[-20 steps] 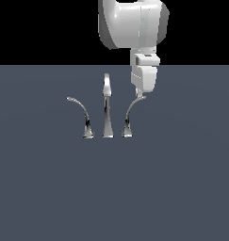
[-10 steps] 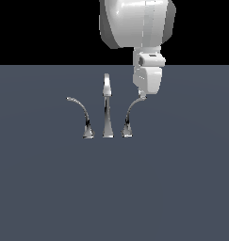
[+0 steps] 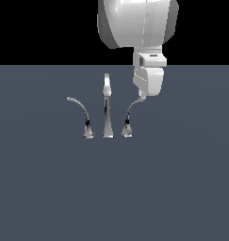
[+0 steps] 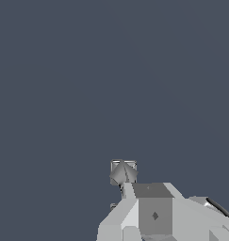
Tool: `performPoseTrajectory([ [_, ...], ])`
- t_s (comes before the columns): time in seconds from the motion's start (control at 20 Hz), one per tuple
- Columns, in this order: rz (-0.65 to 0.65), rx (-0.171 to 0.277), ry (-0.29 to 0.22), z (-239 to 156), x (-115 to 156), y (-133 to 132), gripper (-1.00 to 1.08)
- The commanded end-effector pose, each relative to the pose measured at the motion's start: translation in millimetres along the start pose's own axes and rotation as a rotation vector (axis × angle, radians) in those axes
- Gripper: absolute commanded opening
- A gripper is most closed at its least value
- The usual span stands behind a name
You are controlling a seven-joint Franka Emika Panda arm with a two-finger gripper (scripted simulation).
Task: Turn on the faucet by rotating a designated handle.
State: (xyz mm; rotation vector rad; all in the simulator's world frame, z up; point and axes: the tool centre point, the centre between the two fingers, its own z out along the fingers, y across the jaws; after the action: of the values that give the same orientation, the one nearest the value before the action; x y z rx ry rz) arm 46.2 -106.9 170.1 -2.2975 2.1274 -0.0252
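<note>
Gripper [image 3: 144, 95] first: in the exterior view it hangs from the bulky white arm [image 3: 137, 22] at the upper middle, its pale body reaching down to the tip of the handle [image 3: 129, 115], and its lower end sits right at that tip, seemingly touching it, though whether the fingers are spread or pressed together cannot be told from here because the body hides them. That handle is the thin curved chrome lever on the exterior view's right of the faucet [image 3: 107, 110], rising from a flared base on the grey floor [image 3: 114, 188] and arcing up toward the exterior view's right. Just beside it stands the tall straight spout [image 3: 107, 101], upright and taller than either lever, and beyond the spout, on the exterior view's left, the mirror lever [image 3: 81, 113] curls the opposite way, well apart from the gripper. All three bases stand in a short row, close together. In the wrist view the grey floor [image 4: 87, 70] fills nearly everything; the gripper [image 4: 153, 214] shows as pale and grey blocky faces at the edge of the picture, and a small shiny flared piece of the faucet [image 4: 122, 172] sits just past it. A thin dark curved sliver [image 4: 218, 207] shows beside the gripper's body, too small to identify. The state of the fingers cannot be told here either.
</note>
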Motion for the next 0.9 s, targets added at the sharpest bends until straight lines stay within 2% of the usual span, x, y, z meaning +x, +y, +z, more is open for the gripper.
performPoseTrajectory([
  [0.0, 0.002, -0.014, -0.004, 0, -2, 13, -1.00],
  [0.4, 0.008, -0.018, -0.005, -1, -7, 37, -1.00],
  [0.5, 0.013, -0.013, 0.001, 0, -2, 33, -1.00],
  [0.85, 0.011, -0.015, -0.002, -1, -26, 45, -1.00],
])
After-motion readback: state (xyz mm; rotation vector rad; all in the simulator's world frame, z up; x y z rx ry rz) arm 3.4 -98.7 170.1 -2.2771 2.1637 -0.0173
